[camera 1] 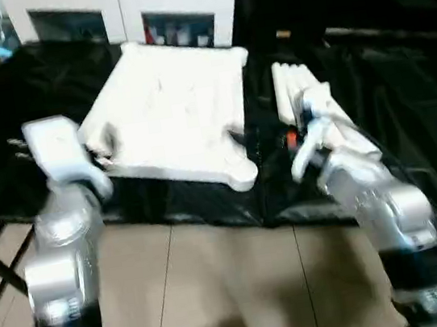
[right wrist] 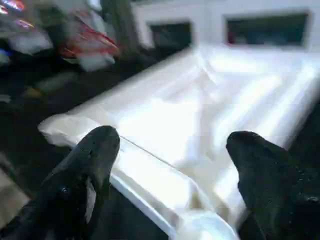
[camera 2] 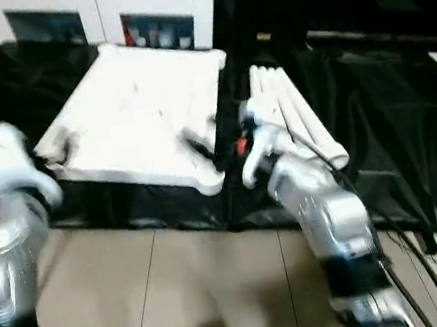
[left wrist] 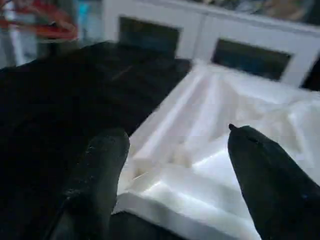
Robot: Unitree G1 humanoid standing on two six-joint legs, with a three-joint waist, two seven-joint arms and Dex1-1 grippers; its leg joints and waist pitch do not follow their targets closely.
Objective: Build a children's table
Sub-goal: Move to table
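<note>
Two grippers are hovering wide-jawed and empty at the tabletop's (camera 1: 169, 113) near corners, left gripper (left wrist: 175, 165) and right gripper (right wrist: 170, 165); legs (camera 2: 289, 113) are lying just right of it.

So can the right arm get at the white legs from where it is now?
Probably yes: the legs lie bare on the black table just past the right gripper, which is open and empty, with nothing between.
</note>
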